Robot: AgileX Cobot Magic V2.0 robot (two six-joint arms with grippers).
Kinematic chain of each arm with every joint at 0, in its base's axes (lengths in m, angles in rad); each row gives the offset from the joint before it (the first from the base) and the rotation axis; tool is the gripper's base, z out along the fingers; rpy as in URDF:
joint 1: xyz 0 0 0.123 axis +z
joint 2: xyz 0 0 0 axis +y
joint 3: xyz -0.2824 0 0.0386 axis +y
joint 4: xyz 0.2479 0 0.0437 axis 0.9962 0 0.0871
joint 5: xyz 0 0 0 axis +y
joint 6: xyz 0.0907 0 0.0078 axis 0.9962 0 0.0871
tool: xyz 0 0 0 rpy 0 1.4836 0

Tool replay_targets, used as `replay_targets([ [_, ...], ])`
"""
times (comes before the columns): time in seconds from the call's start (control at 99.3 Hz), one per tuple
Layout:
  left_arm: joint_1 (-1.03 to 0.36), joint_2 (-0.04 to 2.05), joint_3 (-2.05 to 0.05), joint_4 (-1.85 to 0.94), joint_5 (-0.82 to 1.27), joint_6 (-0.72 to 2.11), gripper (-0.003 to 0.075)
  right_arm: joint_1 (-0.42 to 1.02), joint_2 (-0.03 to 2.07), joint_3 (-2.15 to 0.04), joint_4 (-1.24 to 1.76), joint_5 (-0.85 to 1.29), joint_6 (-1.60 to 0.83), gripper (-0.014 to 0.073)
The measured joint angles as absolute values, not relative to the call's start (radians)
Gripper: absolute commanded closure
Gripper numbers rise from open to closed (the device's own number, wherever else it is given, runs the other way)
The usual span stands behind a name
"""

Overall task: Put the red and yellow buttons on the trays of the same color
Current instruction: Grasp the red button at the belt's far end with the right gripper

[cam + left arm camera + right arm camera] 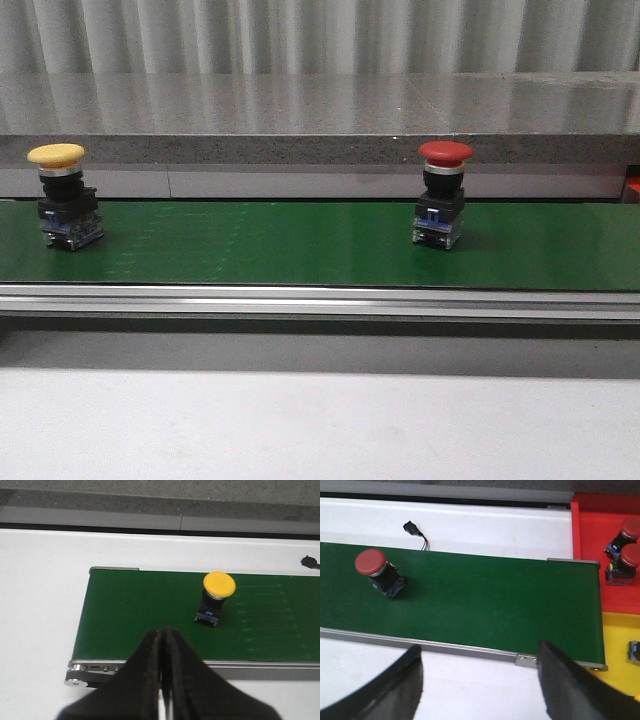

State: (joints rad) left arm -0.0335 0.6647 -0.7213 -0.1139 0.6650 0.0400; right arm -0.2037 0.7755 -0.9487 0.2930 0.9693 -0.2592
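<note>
The yellow button [218, 597] stands upright on the green belt [300, 245], near the belt's left end, and the left gripper [163, 630] hangs short of the belt's near rail with its fingers pressed together on nothing; the button is beyond the tips and off to one side, clear of them. The red button [377, 571] also stands upright on the belt, further toward the belt's right end, well apart from the yellow one. The right gripper [480, 655] hangs over the near rail with its fingers spread wide and empty, the red button well off to the side of them.

Past the belt's right end sits a red tray [590, 535] with two more red buttons [625, 550] standing in it close together. Beside it is a yellow tray [620, 650] with a small dark object at the edge of the right wrist view, too cropped to identify.
</note>
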Motion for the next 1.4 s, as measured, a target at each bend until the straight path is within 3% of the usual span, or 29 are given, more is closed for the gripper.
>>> replay_targets([
  [0.584, -0.033, 0.665, -0.721, -0.114, 0.665, 0.042, 0.0739, 0.051, 1.217, -0.975, 0.3, 0.759, -0.368, 0.0015],
  [1.118, -0.033, 0.665, -0.721, -0.114, 0.665, 0.042, 0.0739, 0.14, 1.517, -1.09, 0.304, 0.672, -0.373, 0.0022],
  [1.209, -0.033, 0.665, -0.721, -0.114, 0.665, 0.042, 0.0739, 0.14, 1.545, -1.09, 0.304, 0.639, -0.373, 0.0103],
  [1.4, -0.033, 0.665, -0.721, -0.114, 0.665, 0.042, 0.0739, 0.14, 1.575, -1.091, 0.304, 0.623, -0.373, 0.0538],
])
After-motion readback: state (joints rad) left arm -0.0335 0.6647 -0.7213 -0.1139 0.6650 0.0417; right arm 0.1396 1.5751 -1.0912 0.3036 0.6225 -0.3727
